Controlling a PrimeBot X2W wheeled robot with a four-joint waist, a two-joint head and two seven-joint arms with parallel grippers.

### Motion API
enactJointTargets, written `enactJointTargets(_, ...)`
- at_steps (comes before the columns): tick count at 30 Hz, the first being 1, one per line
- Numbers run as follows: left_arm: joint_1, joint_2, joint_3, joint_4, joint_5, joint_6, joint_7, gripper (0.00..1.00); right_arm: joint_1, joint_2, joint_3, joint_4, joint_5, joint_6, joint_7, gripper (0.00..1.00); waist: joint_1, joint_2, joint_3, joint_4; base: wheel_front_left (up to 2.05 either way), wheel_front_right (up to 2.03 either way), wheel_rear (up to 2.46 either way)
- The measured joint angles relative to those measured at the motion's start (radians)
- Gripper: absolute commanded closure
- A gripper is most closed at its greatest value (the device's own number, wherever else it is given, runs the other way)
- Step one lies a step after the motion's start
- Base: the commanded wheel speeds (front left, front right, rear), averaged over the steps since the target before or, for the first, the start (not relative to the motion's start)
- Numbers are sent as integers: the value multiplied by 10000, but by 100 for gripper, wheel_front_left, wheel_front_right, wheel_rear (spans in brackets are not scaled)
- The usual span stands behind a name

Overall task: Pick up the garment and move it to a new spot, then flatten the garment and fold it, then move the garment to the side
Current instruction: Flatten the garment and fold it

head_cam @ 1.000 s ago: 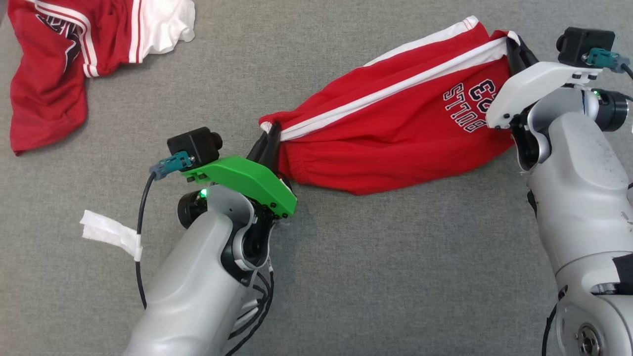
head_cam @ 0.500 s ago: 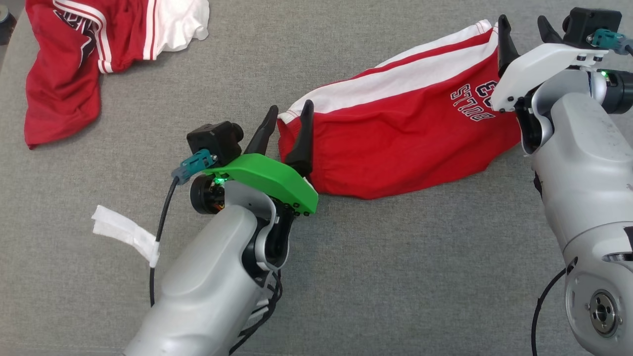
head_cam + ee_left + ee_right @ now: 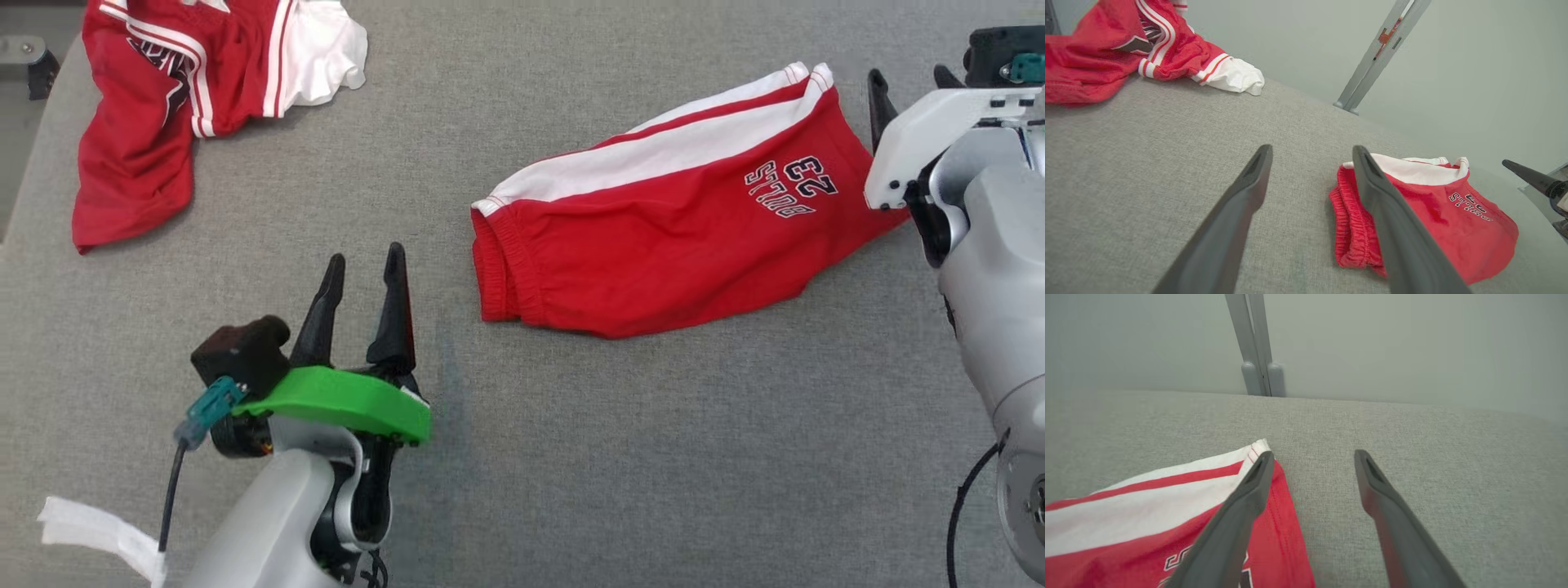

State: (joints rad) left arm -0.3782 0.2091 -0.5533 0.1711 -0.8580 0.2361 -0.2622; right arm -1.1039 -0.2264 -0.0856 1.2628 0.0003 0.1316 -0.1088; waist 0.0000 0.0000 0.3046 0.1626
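The garment [image 3: 669, 220] is a pair of red shorts with white side stripes and a printed number, lying folded and flat on the grey cloth surface [image 3: 620, 457], waistband toward the left. My left gripper [image 3: 366, 255] stands open to the left of the waistband, apart from it, nothing between its fingers. In the left wrist view the left gripper [image 3: 1312, 150] points past the garment [image 3: 1433, 212]. My right gripper [image 3: 909, 75] is open at the garment's right end. In the right wrist view the right gripper [image 3: 1314, 455] hangs over the hem corner of the garment [image 3: 1147, 506].
A second red and white garment [image 3: 163, 90] lies crumpled at the far left corner, also in the left wrist view [image 3: 1106, 53]. A white tape tag [image 3: 90, 527] hangs on my left arm's cable. A grey metal post [image 3: 1255, 347] stands beyond the far edge.
Both grippers opened and let go of the garment, which now lies flat. My left arm drew back to the lower left. The head view has also shifted.
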Motion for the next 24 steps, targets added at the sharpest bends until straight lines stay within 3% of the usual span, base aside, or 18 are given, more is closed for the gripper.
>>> enactJointTargets(2, 956, 23, 709, -961, 479, 171, -19, 0, 455, -221, 424, 144, 535, 0, 1018, 0, 0, 0, -113, 159, 0, 0, 0)
enactJointTargets(4, 1213, 75, 802, -1200, 731, 182, -19, 0, 616, -272, 612, 165, 773, 0, 1381, 0, 0, 0, -122, 242, 0, 0, 0)
enactJointTargets(16, 1655, 138, 1060, -1722, 1198, 178, -19, 0, 1001, -688, 1308, 146, 2251, -2, 2755, 0, 0, 0, 3, 907, 0, 0, 0)
enactJointTargets(17, 1668, 113, 1072, -1720, 1198, 176, -19, 0, 1013, -688, 1363, 113, 2372, -8, 2815, 9, 0, 0, 15, 952, 0, 0, 0)
enactJointTargets(18, 1674, 94, 1081, -1712, 1200, 167, -19, 0, 1027, -688, 1411, 71, 2468, -12, 2878, 51, 0, 0, 21, 986, 0, 0, 0)
enactJointTargets(20, 1682, 81, 1114, -1684, 1212, 134, -19, 0, 1096, -671, 1522, -33, 2736, -13, 3030, 73, 0, 0, 17, 1048, 0, 0, 0)
enactJointTargets(21, 1684, 79, 1137, -1664, 1218, 127, -19, 0, 1129, -671, 1572, -79, 2886, -13, 3089, 92, 0, 0, -1, 1062, 0, 0, 0)
enactJointTargets(22, 1684, 82, 1143, -1655, 1266, 119, -19, 0, 1157, -675, 1609, -111, 2978, -13, 3133, 100, 0, 0, -20, 1066, 0, 0, 0)
enactJointTargets(24, 1685, 98, 1131, -1618, 1342, 119, -19, 0, 1238, -681, 1695, -211, 3187, -12, 3154, 100, 0, 0, -71, 1062, 0, 0, 0)
